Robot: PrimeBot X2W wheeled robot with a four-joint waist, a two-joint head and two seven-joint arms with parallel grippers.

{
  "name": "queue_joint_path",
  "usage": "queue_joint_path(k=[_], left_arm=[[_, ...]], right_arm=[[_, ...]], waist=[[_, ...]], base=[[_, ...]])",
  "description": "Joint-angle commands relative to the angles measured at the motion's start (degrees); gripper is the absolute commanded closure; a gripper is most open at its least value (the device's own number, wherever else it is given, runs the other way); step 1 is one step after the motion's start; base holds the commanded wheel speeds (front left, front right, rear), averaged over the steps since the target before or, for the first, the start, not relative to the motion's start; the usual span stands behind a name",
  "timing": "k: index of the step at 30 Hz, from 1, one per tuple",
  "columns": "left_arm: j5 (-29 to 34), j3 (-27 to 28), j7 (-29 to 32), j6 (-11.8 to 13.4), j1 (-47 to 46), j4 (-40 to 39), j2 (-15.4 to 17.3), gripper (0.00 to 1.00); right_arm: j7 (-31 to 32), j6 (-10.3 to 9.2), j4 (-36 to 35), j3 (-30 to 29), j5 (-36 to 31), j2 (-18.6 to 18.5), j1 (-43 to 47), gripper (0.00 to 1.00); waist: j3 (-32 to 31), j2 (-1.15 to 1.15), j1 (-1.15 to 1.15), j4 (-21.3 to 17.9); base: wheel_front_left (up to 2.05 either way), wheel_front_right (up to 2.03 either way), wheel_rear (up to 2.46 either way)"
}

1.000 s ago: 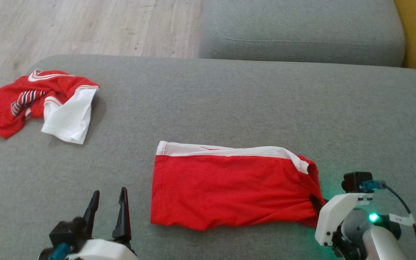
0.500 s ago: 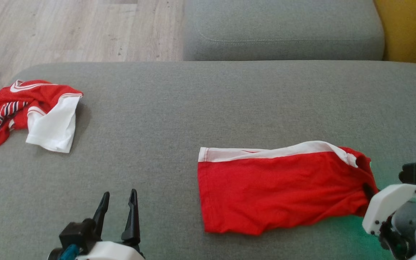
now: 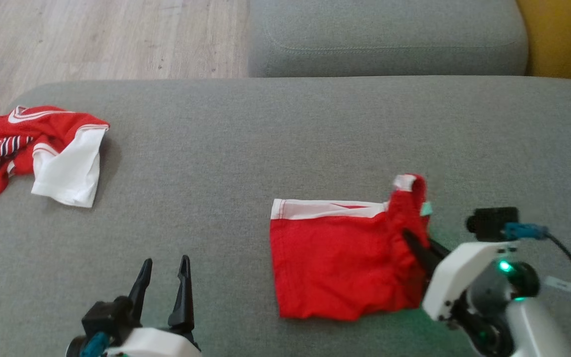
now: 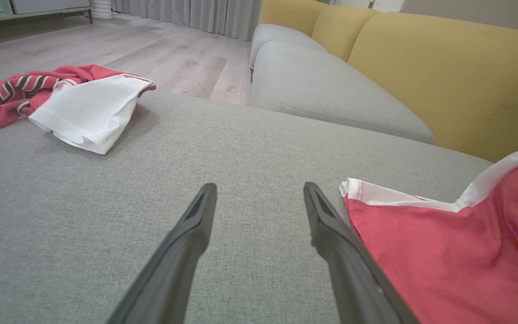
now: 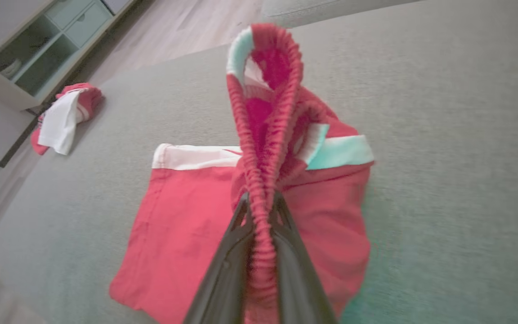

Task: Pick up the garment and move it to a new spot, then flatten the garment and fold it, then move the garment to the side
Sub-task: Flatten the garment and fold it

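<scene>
The garment [image 3: 337, 263] is a pair of red shorts with a white side band, lying on the grey cushion [image 3: 265, 148] right of centre. My right gripper [image 3: 409, 240] is shut on its gathered elastic waistband [image 5: 261, 148], which stands lifted in a loop above the rest of the cloth [image 5: 187, 225]. The leg end still rests flat on the cushion. My left gripper [image 3: 164, 280] hovers open at the lower left, a short way left of the shorts [image 4: 443, 243], with nothing between its fingers [image 4: 187, 238].
A crumpled red and white shirt [image 3: 42, 148] lies at the cushion's far left edge [image 4: 70, 103]. A second grey cushion [image 3: 384, 34] and a yellow backrest [image 4: 443, 72] stand behind. Wooden floor [image 3: 92, 34] lies beyond the left edge.
My right gripper has pulled the waistband up and to the left, folding the right end of the shorts over. The head camera has shifted. The left gripper stays open.
</scene>
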Motion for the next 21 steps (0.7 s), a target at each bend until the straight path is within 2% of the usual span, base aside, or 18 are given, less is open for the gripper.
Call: queue_joint_path(k=[1,8,17,18,19,21], left_arm=[[0.56,1.91,-0.13,0.20,-3.46,-1.59,0.90,0.00],[0.49,1.60,-0.40,-0.29,-4.52,-1.07,0.19,0.00],[0.37,1.11,-0.73,-0.74,-5.42,-0.07,-0.74,0.00],[0.35,1.10,-0.79,-0.78,-5.47,0.06,-0.79,0.00],[0.33,1.11,-0.86,-0.82,-5.53,0.21,-0.83,0.00],[0.28,1.17,-1.01,-0.85,-5.60,0.46,-0.91,0.00]], right_arm=[[-0.12,-0.04,-2.59,1.79,0.59,0.39,-3.22,1.00],[-2.17,-0.04,0.25,10.77,5.71,0.85,-7.28,1.00],[-5.33,-0.04,11.19,17.57,7.09,0.87,-12.19,0.99],[-6.03,-0.04,11.92,18.37,7.31,0.88,-12.65,0.56],[-6.71,-0.04,12.51,19.12,7.60,0.88,-13.04,0.00],[-8.10,-0.04,13.05,20.59,8.31,0.88,-13.76,0.00]], waist=[[0.18,0.00,0.00,0.25],[0.79,0.00,0.00,2.63],[1.29,0.00,0.00,5.53],[1.36,0.00,0.00,5.67],[1.43,0.00,0.00,5.78],[1.55,0.00,0.00,5.84]], base=[[0.00,0.00,0.00],[0.00,0.00,0.00],[0.00,0.00,0.00],[0.00,0.00,0.00],[0.00,0.00,0.00],[0.00,0.00,0.00]])
